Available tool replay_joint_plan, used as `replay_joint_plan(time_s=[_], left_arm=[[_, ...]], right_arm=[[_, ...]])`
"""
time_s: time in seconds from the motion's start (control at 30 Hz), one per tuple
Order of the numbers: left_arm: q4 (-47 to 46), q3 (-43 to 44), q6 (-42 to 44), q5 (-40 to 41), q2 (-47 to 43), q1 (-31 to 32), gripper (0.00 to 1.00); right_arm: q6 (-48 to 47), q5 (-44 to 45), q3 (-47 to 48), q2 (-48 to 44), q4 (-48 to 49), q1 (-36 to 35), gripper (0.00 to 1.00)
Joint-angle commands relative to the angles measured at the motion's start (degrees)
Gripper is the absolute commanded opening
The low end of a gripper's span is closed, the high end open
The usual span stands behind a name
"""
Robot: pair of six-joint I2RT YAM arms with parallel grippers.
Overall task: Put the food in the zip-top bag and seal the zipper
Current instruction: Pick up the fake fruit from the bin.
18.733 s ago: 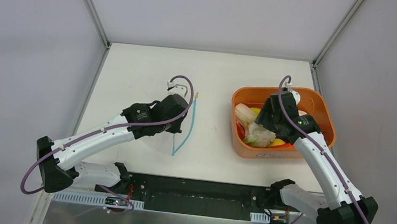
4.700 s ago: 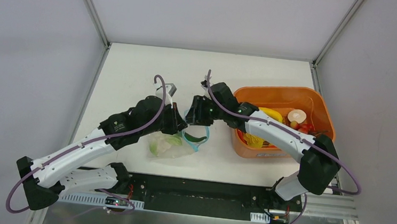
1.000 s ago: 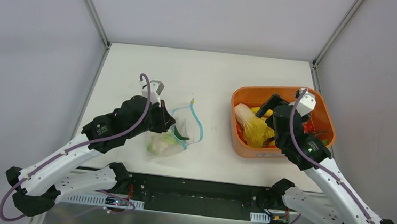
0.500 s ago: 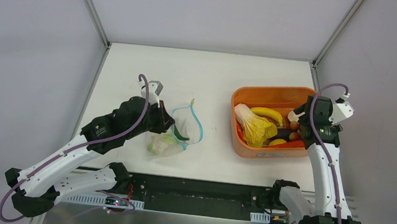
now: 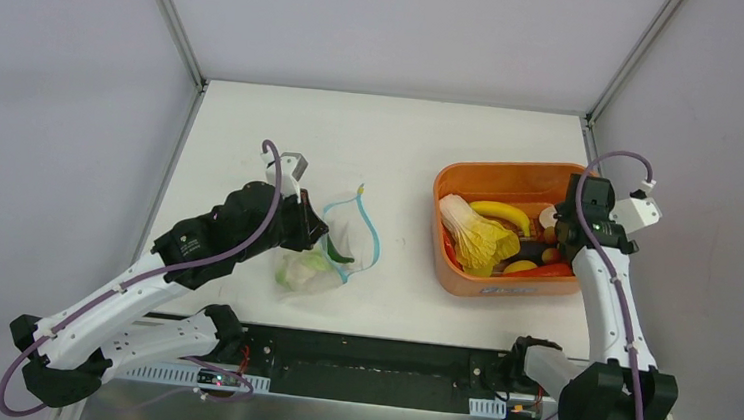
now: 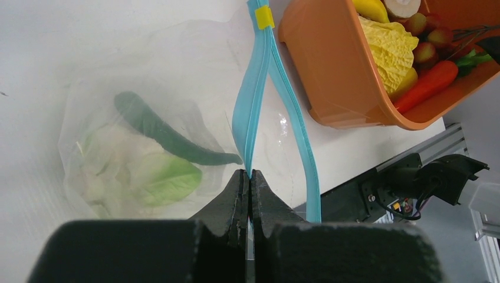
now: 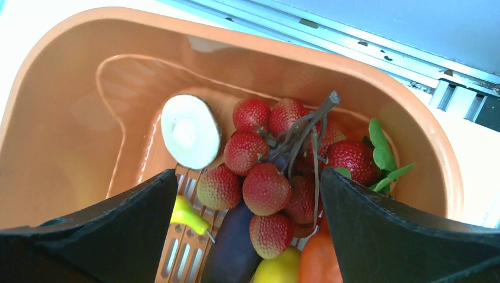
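Two arms show from above. The left gripper (image 5: 320,234) sits at the mouth of the clear, crinkled zip-top bag (image 5: 328,267), which lies on the white table (image 5: 254,131) left of the orange tub (image 5: 503,284). The right gripper (image 5: 559,225) hangs over the tub's right end.

From the left wrist, the jaws are pinched tight on one strip of the blue zipper (image 6: 250,112); the other stands apart to the right and meets it ahead at a yellow slider (image 6: 264,17). A dark green vegetable (image 6: 159,131) and pale leafy cauliflower (image 6: 118,171) lie inside the bag, left of the gripper.

From the right wrist, the fingers (image 7: 106,236) stand wide apart and hold nothing. Below them in the tub are red berries (image 7: 265,188), a white mushroom slice (image 7: 188,131) and a purple eggplant (image 7: 233,250).
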State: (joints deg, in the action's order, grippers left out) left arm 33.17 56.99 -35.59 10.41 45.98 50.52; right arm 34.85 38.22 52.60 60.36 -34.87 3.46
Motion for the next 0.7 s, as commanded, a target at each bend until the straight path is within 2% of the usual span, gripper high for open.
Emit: replay_joint_plan(time_s=[0.0, 0.3, 0.5, 0.6, 0.67], left_arm=[[-2.5, -0.1, 1.8, -1.4, -0.6, -0.7, 0.0], [-2.1, 1.3, 2.3, -1.5, -0.5, -0.9, 0.0], [-2.1, 1.3, 0.1, -2.4, 0.7, -0.9, 0.0], [-2.4, 0.9, -0.8, -2.6, 0.9, -0.9, 0.0], [-1.7, 1.3, -0.8, -2.6, 1.2, -0.9, 0.0]], right_arm=[[3.6, 5.9, -0.4, 3.4, 1.7, 0.4, 0.93], [12.4, 13.6, 0.8, 14.4, -0.1, 0.4, 0.81], [12.8, 18.3, -1.0, 15.5, 4.4, 0.4, 0.73], [12.8, 17.5, -1.1, 15.4, 5.6, 0.4, 0.73], [12.0, 16.9, -1.9, 15.0, 7.8, 0.4, 0.67]])
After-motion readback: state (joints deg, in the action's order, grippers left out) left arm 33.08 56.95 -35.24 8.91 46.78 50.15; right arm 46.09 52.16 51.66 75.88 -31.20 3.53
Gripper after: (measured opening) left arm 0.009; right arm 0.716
